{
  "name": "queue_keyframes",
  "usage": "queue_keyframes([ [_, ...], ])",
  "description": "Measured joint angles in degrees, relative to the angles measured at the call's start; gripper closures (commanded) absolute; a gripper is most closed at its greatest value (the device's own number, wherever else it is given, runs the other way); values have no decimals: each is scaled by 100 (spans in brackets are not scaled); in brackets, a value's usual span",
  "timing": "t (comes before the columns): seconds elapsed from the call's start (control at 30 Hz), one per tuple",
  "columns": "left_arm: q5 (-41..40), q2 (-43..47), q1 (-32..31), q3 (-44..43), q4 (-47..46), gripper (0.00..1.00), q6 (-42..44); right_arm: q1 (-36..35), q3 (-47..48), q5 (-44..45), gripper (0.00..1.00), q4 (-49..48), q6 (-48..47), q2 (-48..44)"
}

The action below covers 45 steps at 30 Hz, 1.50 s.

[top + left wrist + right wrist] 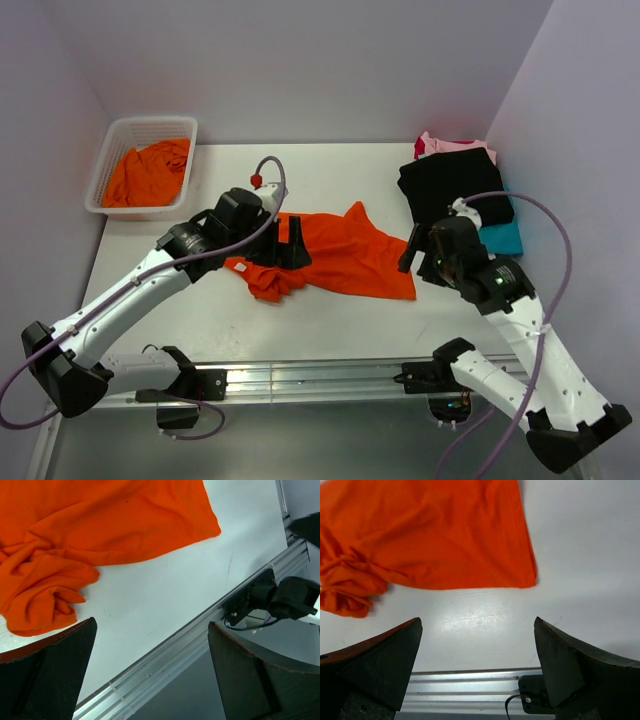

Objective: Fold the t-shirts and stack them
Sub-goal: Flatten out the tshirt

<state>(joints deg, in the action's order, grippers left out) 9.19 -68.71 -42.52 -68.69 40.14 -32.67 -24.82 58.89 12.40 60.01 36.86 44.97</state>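
An orange t-shirt (pixel 340 255) lies crumpled and half spread in the middle of the table; it also shows in the left wrist view (pixel 100 535) and the right wrist view (pixel 430 535). My left gripper (pixel 288 245) is open and empty above the shirt's bunched left part. My right gripper (pixel 415 248) is open and empty just right of the shirt's right edge. A stack of folded shirts, black (pixel 452 185) over pink (pixel 447 144) and teal (pixel 503 237), lies at the back right. More orange shirts (pixel 148 172) fill the basket.
A white mesh basket (pixel 108 165) stands at the back left. An aluminium rail (pixel 320 378) runs along the table's near edge. Purple walls close in the back and sides.
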Motion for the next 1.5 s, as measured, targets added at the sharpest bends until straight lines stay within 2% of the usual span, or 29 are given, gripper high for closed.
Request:
queue_keyframes([
  [0.1,-37,-146,-157,-50,-24,0,7,2,-474,-236,0,-264,63,7],
  [0.2,-778,-645,-481,-686,308,1,-13,2,-654,-367,0,-426,103,-407],
  [0.27,-1259,-673,-776,-920,142,1,-109,0,-656,-369,0,-726,101,-752],
  [0.33,-1652,-343,-1008,-726,-341,2,-216,2,-691,-369,0,-1016,101,-1040],
  [0.37,-1740,-68,-1045,-444,-647,7,-249,11,-688,-391,1,-1097,98,-1078],
  [0.4,-1731,109,-1005,-234,-741,22,-267,13,-686,-415,2,-1141,96,-994],
  [0.43,-1683,166,-907,-138,-704,29,-286,13,-682,-459,3,-1156,94,-776],
  [0.47,-1650,74,-800,-149,-636,30,-286,24,-675,-470,3,-1132,94,-461],
  [0.6,-1591,-1029,-743,-188,-625,31,-214,24,-835,-501,3,-1158,68,643],
  [0.7,-1357,-1683,-1119,433,-627,30,-155,24,-1073,-509,3,-1047,33,883],
  [0.8,-1093,-1792,-1355,885,-382,32,-118,28,-1058,-498,3,-1051,11,1130],
  [0.9,-1032,-1814,-1364,861,-258,34,-98,33,-979,-476,4,-1067,13,1528],
  [1.07,-1305,-1635,-1344,960,-352,31,-98,33,-968,-509,4,-1121,20,1926],
  [1.2,-1585,-1320,-1279,1169,-525,34,-98,33,-964,-551,4,-1158,33,1985],
  [1.5,-1945,-2109,-918,1178,-1075,38,-55,33,-581,-487,4,-1121,-46,2323],
])
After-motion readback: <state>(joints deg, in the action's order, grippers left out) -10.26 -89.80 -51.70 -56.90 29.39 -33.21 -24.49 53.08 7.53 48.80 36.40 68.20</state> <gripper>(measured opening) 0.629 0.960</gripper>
